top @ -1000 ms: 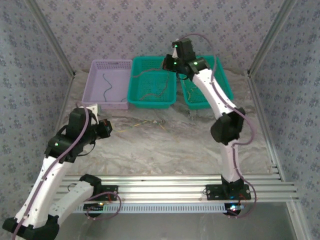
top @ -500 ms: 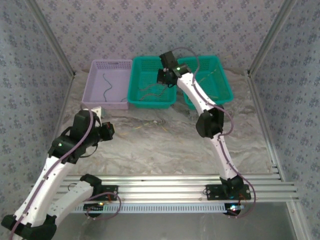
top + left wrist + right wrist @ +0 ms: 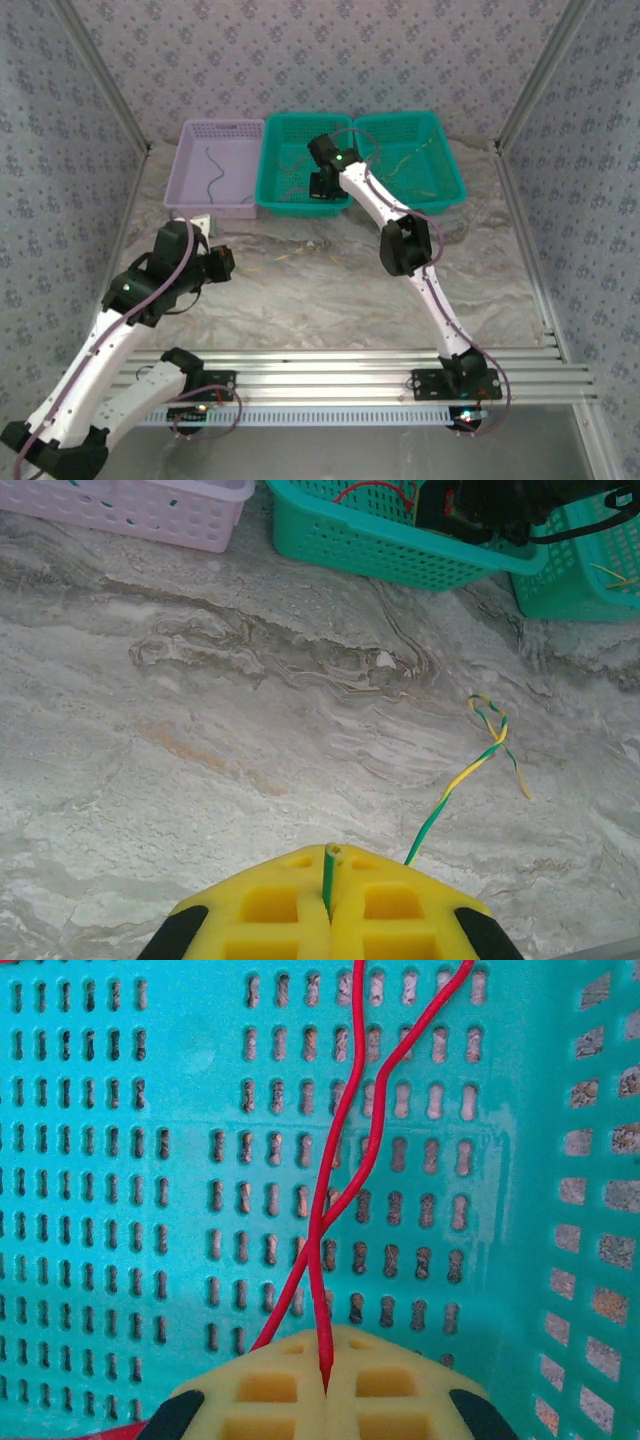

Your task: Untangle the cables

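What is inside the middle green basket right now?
Thin cables, including a red cable pinched in the right gripper's shut jaws. The gripper hides the part of the basket beneath it.

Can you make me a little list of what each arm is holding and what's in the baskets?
left end effector: shut on the green and yellow wire, trailing over the table
right end effector: shut on the red wire, inside the middle teal basket
lilac basket: one dark wire
right teal basket: thin yellow wires
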Robot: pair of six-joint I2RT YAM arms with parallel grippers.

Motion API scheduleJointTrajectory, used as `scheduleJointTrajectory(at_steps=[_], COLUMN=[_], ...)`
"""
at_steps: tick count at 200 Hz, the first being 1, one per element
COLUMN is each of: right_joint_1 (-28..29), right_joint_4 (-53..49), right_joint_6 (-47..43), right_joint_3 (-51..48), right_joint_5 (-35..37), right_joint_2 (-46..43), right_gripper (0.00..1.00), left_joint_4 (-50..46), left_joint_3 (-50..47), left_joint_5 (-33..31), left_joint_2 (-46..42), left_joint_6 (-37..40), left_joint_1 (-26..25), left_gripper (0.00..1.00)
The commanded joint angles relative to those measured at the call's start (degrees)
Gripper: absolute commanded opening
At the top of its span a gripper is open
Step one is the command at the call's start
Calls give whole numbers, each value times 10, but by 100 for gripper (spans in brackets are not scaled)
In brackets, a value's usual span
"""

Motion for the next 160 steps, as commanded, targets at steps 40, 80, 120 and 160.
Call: scheduleJointTrajectory(at_steps=[40,80,120,160], right_joint_1=[0,-20,-35,-37], right_joint_4=[-4,2,0,-24], right_joint_6=[-20,-23,-33,-83], right_joint_3=[6,66,47,8], right_joint_5=[-22,-47,-40,29], right_joint_2=[-70,-94,-168,-268], right_gripper=[44,62,71,82], left_joint_4=[9,2,0,8], left_joint_3=[13,39,79,174], left_joint_5=[-19,-29,-38,-46], left_joint_2=[6,21,45,102], left_joint_6=[3,16,32,64], left_joint_1=[-6,-5,-5,-7], left_gripper=[0,0,0,0])
